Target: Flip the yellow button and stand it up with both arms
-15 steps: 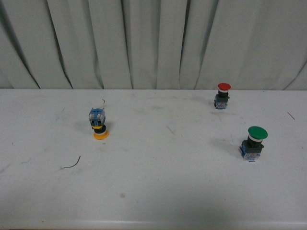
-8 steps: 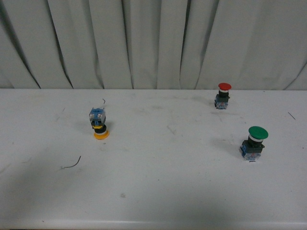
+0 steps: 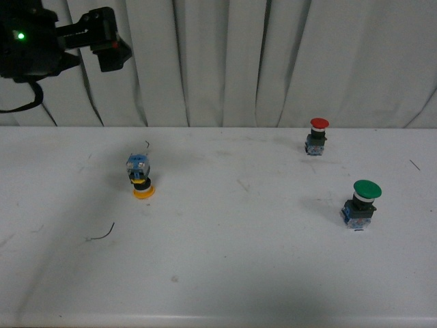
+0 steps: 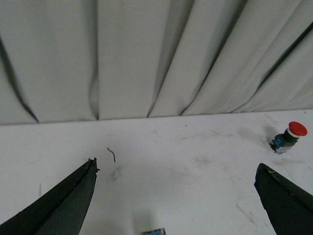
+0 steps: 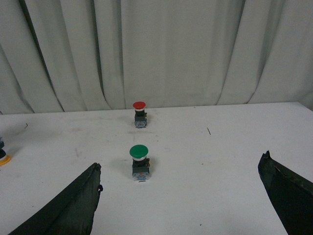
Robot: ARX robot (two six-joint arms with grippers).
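The yellow button (image 3: 140,178) stands upside down on the white table (image 3: 225,260) at the left, yellow cap down and blue block up. My left arm (image 3: 48,37) hangs high above the table's far left, up and left of the button. In the left wrist view my left gripper (image 4: 176,166) is open and empty, and only the top of the button's blue block (image 4: 154,231) shows at the frame's edge. My right gripper (image 5: 182,161) is open and empty over the table's right side. The button's yellow cap (image 5: 3,158) peeks in at that view's edge.
A red-capped button (image 3: 318,135) stands upright at the back right and a green-capped button (image 3: 362,203) upright nearer on the right. A thin dark wire (image 3: 102,234) lies front left. A small wire scrap (image 3: 147,144) lies behind the yellow button. A grey curtain (image 3: 225,61) hangs behind.
My left arm has come into the front view at the top left, where before neither arm showed. The buttons have not moved.
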